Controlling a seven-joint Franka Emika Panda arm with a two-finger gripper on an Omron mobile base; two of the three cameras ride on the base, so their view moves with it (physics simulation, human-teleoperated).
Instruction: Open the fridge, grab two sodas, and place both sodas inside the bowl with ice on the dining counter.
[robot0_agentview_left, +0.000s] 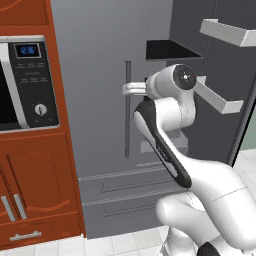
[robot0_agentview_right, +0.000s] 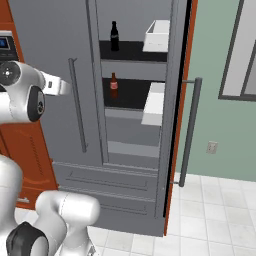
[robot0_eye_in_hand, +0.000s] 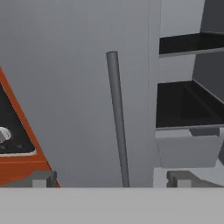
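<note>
The fridge (robot0_agentview_right: 60, 60) has its right door (robot0_agentview_right: 172, 115) swung open and its left door shut. Two sodas stand inside, so the arm can reach them. One soda bottle (robot0_agentview_right: 114, 36) stands near the front edge of the top black shelf (robot0_agentview_right: 132, 50). The other soda bottle (robot0_agentview_right: 114, 86) stands near the front edge of the shelf below. It has a red label, too small to read. The gripper (robot0_eye_in_hand: 111, 178) is wide open and holds nothing. It faces the left door's bar handle (robot0_eye_in_hand: 118, 122). A microwave (robot0_agentview_left: 25, 82) sits in the red-brown cabinet (robot0_agentview_left: 40, 190) beside the fridge. Its little blue screen is too blurry to read.
</note>
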